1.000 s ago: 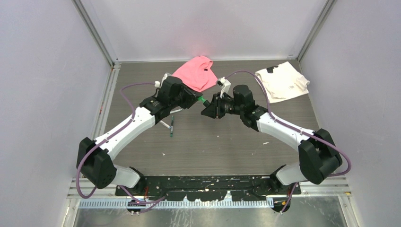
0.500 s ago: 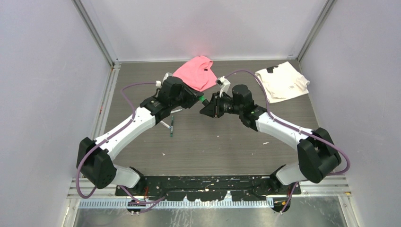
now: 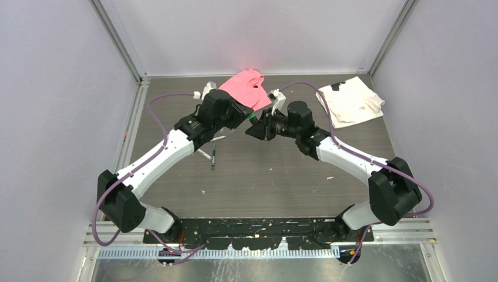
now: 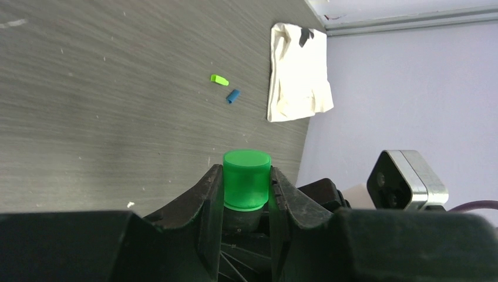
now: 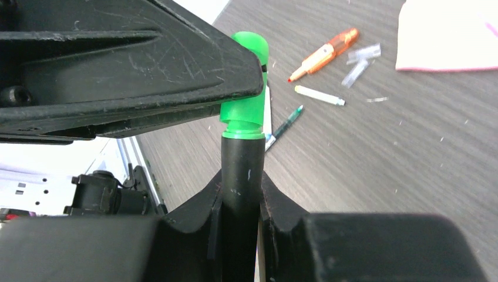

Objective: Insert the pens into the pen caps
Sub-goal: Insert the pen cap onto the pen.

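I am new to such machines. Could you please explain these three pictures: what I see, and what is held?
Two robot arms work over a table. One picture looks down from above; the others come from each arm's wrist camera. The left gripper pinches a green cap; the right gripper holds a black pen, its end meeting that cap. On the table lie a pink cloth, a white cloth, an orange pen, a white pen, a dark green pen, a lime-green cap, a blue cap and clear caps.
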Controlling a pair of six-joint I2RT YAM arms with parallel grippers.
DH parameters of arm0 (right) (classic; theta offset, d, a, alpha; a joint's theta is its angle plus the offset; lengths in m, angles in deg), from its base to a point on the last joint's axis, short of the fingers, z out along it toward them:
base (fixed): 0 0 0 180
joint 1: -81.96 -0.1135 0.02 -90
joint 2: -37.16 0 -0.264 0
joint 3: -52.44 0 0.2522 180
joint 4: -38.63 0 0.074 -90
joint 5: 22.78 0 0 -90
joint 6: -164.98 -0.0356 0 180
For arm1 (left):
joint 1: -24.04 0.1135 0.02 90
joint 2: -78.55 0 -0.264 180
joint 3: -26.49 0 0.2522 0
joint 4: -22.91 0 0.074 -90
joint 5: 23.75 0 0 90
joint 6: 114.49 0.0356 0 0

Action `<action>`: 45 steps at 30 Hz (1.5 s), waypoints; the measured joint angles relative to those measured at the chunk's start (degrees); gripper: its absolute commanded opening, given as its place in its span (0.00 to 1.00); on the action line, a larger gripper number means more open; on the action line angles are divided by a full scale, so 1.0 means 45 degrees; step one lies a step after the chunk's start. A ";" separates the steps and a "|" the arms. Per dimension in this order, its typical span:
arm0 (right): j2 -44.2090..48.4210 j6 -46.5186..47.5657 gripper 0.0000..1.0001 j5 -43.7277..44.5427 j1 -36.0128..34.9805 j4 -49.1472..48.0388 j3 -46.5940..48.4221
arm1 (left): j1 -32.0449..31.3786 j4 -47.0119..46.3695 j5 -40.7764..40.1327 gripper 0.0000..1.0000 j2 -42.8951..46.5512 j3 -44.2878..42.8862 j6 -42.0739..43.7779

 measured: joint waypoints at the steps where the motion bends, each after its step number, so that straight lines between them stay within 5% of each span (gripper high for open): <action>1: 0.0000 0.0053 0.01 0.0024 -0.0005 -0.0126 0.0034 | -0.0068 0.0141 -0.0180 0.11 -0.0058 -0.0238 0.0199; 21: -0.0214 0.1676 0.01 -0.1161 0.0287 -0.4143 0.0588 | -0.2069 0.1219 -0.3759 0.19 -0.0369 -0.3929 0.6377; 45: -0.0151 0.1520 0.01 -0.2050 0.0452 -0.5285 0.0573 | -0.2603 0.1098 -0.3123 0.61 0.0238 -0.3900 0.8544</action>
